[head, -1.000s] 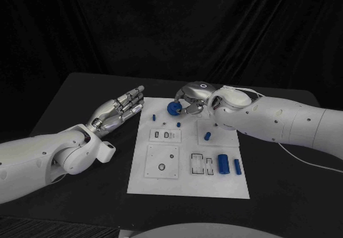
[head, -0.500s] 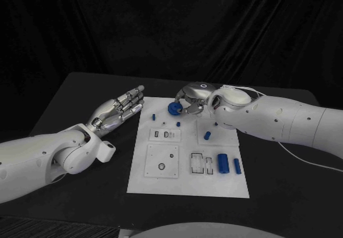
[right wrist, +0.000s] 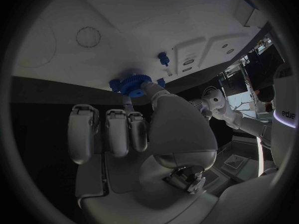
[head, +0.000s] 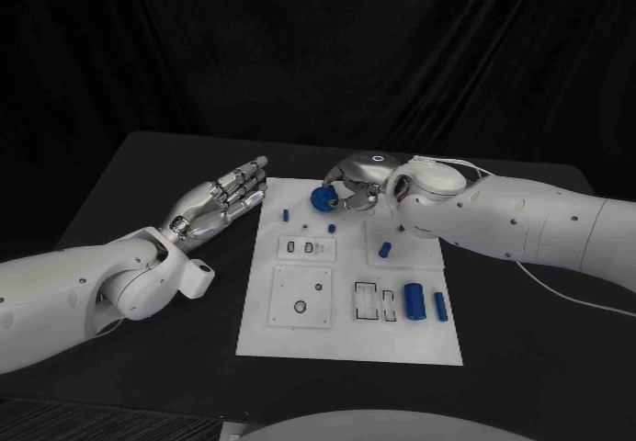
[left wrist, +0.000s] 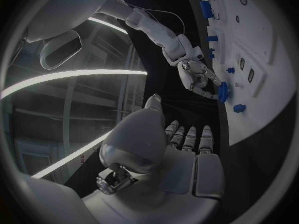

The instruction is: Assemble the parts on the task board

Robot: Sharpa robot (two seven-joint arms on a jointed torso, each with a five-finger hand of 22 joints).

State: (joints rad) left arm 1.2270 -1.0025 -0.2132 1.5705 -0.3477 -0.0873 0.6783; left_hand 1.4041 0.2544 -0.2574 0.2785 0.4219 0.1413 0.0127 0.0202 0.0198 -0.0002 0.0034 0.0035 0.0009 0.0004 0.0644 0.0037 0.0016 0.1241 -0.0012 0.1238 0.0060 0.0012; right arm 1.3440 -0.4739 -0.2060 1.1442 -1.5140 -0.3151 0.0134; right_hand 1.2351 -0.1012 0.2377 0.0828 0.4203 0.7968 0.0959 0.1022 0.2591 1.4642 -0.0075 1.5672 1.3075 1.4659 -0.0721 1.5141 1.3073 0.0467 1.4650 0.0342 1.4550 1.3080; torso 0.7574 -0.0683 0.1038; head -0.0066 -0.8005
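- I see a matte black tabletop (head: 146, 184) with a black curtain hanging in folds behind it.
- The flat white rectangular task board (head: 347, 344) lies in the middle of the tabletop, with shallow outlined recesses and small holes cut into its surface.
- My right robot hand (head: 351, 184), silver metal on a white arm, hangs over the far edge of the board and pinches a round blue toothed gear (head: 321, 197) between thumb and a finger; the right wrist view shows the gear (right wrist: 132, 83) at the fingertips, right over the board's edge.
- I cannot tell whether the gear touches the board.
- My left robot hand (head: 215, 204) is off the board's left side, above the tabletop, palm facing the board, fingers together and straight, holding nothing.
- A fat blue cylinder (head: 414, 301) and a thinner blue rod (head: 440, 308) lie side by side near the board's right edge.
- A short blue peg (head: 384, 249) sits in the upper right panel, and two small blue pins (head: 285, 218) stand near the far left corner.
- The right arm hides the board's far right corner.
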